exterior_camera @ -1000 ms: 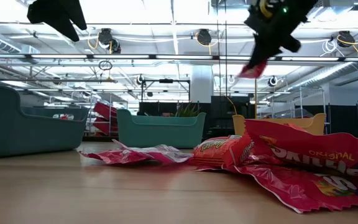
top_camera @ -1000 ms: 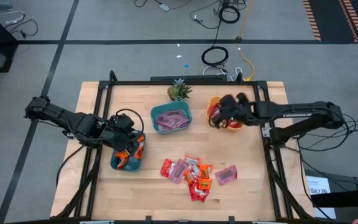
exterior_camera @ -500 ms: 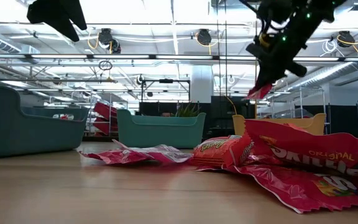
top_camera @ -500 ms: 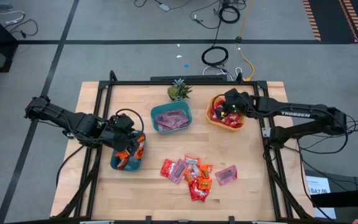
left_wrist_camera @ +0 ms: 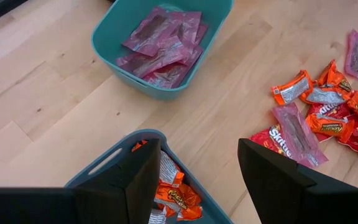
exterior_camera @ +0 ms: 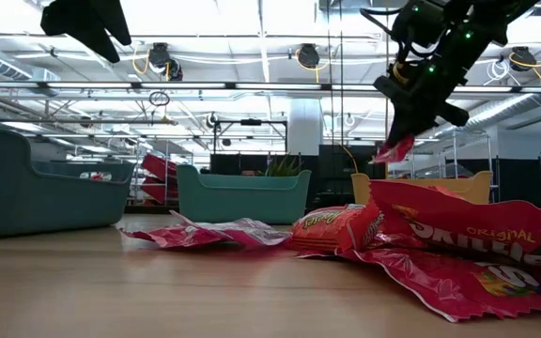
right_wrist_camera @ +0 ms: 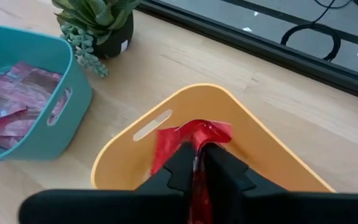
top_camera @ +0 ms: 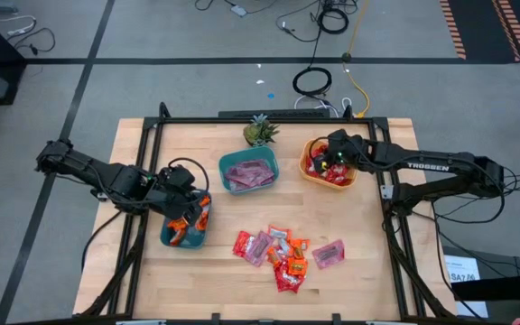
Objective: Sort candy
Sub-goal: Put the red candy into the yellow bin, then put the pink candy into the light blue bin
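My right gripper (right_wrist_camera: 197, 152) hangs over the yellow bowl (top_camera: 316, 174) at the table's far right, shut on a red candy (exterior_camera: 393, 150). More red candies lie in that bowl. My left gripper (left_wrist_camera: 197, 168) waits open above the dark teal bowl (top_camera: 184, 236) at the left, which holds orange candies (left_wrist_camera: 176, 196). A loose pile of red, orange and pink candies (top_camera: 278, 253) lies flat on the wood near the table's middle. One pink candy (top_camera: 329, 255) lies just right of the pile. My right gripper pinches the red candy between its two fingers, which come from above and slant down. The crumpled wrapper end (right_wrist_camera: 194, 132) sticks out past the fingertips. The candy is lifted clear and hangs over the yellow bowl's inside (right_wrist_camera: 241, 118).
A lighter teal bowl (top_camera: 249, 171) with pink candies stands at the middle far side, between the other two bowls. A small green potted plant (top_camera: 260, 132) stands behind it near the far edge. Bare wood lies along the near edge and between the bowls.
My right gripper, still shut on the red candy, has drawn back toward the table's right, tipped downward and come down over the yellow bowl. The left arm and the loose candies have kept still.
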`<state>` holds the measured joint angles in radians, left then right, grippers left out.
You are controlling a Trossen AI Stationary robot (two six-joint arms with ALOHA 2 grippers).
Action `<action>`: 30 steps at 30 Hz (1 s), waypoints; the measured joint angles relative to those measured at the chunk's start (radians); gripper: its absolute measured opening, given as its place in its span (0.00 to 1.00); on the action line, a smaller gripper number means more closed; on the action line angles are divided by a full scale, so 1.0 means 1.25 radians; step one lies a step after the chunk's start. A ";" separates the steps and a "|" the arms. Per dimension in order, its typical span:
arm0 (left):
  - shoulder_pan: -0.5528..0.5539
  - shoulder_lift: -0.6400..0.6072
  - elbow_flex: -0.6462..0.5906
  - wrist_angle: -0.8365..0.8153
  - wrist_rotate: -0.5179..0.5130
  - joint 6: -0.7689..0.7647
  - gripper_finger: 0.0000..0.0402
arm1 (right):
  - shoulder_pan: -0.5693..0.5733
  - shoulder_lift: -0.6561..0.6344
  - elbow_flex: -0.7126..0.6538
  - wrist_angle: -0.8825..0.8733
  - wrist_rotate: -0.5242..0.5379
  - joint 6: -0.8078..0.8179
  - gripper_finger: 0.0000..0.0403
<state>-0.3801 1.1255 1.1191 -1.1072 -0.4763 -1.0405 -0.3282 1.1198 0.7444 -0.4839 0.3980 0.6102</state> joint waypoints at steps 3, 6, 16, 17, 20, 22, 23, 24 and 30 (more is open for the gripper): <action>0.000 0.000 0.000 0.000 0.000 0.000 0.56 | 0.000 0.000 0.000 0.000 0.001 0.000 0.13; 0.000 0.000 0.000 0.000 0.000 0.000 0.56 | 0.000 0.000 0.000 -0.001 0.002 0.000 0.20; 0.000 0.000 0.000 0.000 0.000 0.000 0.56 | 0.000 0.000 0.000 -0.005 0.014 0.005 0.39; 0.000 0.000 0.000 0.000 0.000 0.000 0.56 | 0.000 0.000 0.000 -0.005 0.013 0.005 0.41; 0.000 0.000 0.000 0.000 0.000 0.000 0.56 | 0.000 0.000 0.000 -0.005 0.013 0.005 0.43; 0.000 0.000 0.000 0.000 0.000 0.000 0.56 | 0.000 0.000 0.000 -0.005 0.012 0.005 0.44; 0.000 0.000 0.000 0.000 0.000 0.000 0.56 | 0.000 0.000 0.000 -0.005 0.012 0.005 0.44; 0.000 0.000 0.000 0.000 0.000 0.000 0.56 | 0.000 0.000 0.000 -0.005 0.012 0.005 0.44; 0.000 0.000 0.000 0.000 0.000 0.000 0.56 | 0.000 0.000 0.000 -0.005 -0.020 -0.009 0.44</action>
<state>-0.3801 1.1255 1.1191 -1.1072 -0.4761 -1.0401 -0.3279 1.1198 0.7448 -0.4906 0.3727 0.5990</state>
